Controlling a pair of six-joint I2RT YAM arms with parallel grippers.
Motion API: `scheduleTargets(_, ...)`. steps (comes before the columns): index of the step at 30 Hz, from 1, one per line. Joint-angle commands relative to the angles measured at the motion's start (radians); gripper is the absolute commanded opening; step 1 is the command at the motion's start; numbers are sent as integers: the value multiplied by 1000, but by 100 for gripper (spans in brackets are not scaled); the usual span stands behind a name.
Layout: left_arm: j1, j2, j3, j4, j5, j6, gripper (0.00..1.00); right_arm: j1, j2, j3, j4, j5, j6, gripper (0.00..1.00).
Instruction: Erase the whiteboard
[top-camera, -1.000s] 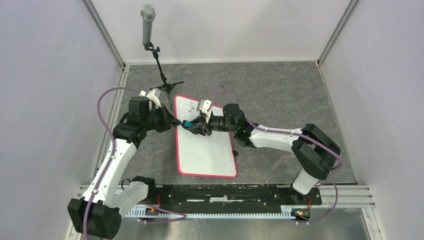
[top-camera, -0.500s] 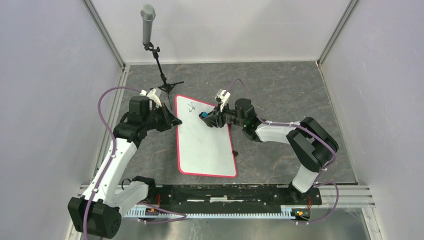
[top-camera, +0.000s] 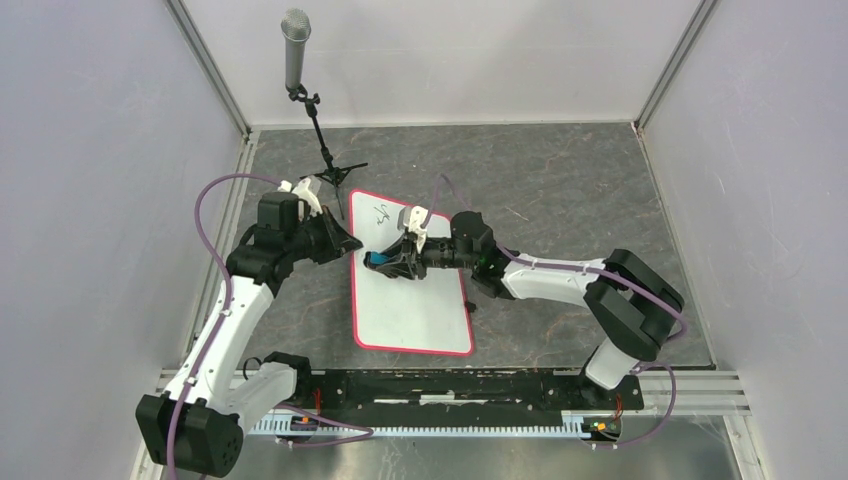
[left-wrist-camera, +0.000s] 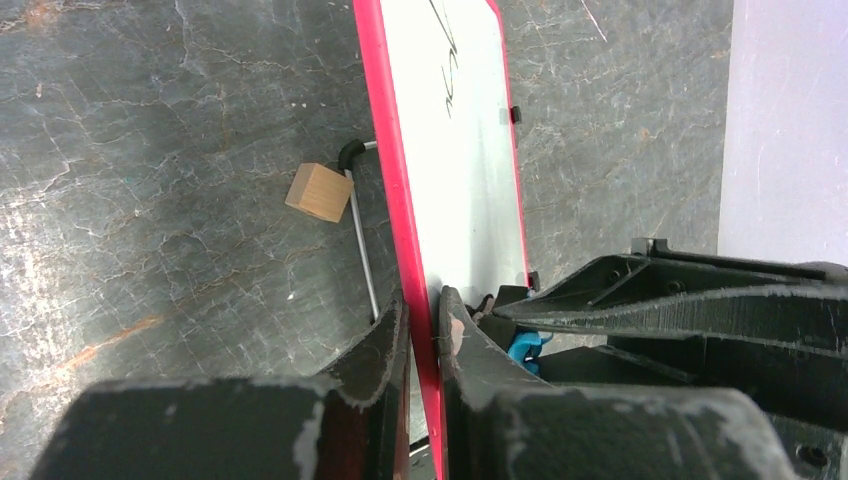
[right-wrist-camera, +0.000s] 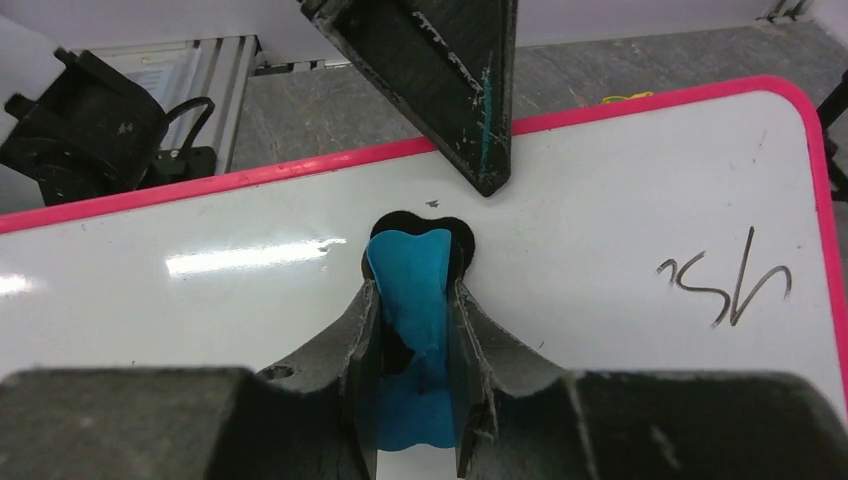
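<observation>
The whiteboard (top-camera: 410, 300) is held up above the grey floor, white with a pink-red rim, with black handwriting (top-camera: 380, 211) near its far left corner. My left gripper (top-camera: 352, 245) is shut on the board's left rim, seen in the left wrist view (left-wrist-camera: 424, 318) with the rim between the jaws. My right gripper (top-camera: 383, 262) is shut on the small blue eraser (right-wrist-camera: 410, 290) and presses it on the board near the left edge. The handwriting (right-wrist-camera: 728, 287) lies to the right of the eraser in the right wrist view.
A microphone on a black tripod stand (top-camera: 328, 160) stands just beyond the board's far left corner. A small wooden cube (left-wrist-camera: 318, 192) lies on the floor beside the board's rim. White walls close in the left, right and back sides.
My right gripper swept the eraser from the board's left side toward the far right, then back to the left edge. The left gripper and board stayed still; the handwriting remains.
</observation>
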Motion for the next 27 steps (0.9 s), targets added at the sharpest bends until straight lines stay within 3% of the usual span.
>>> scheduleTargets(1, -14, 8, 3, -21, 12, 118, 2, -75, 80, 4, -87, 22, 169, 22)
scheduleTargets(7, -14, 13, -5, -26, -5, 146, 2, -261, 152, -115, 125, 25, 510, 22)
scheduleTargets(13, -15, 23, 1, -34, -23, 177, 2, -260, 166, -92, 146, 31, 555, 22)
scheduleTargets(17, -15, 26, 7, -43, -35, 188, 2, -200, 188, 45, -2, 53, 511, 22)
scheduleTargets(24, -15, 26, 24, -60, -75, 203, 2, -57, 311, 474, -381, 147, 361, 21)
scheduleTargets(27, -17, 34, 16, -52, -75, 198, 2, -74, 334, 499, -407, 177, 365, 22)
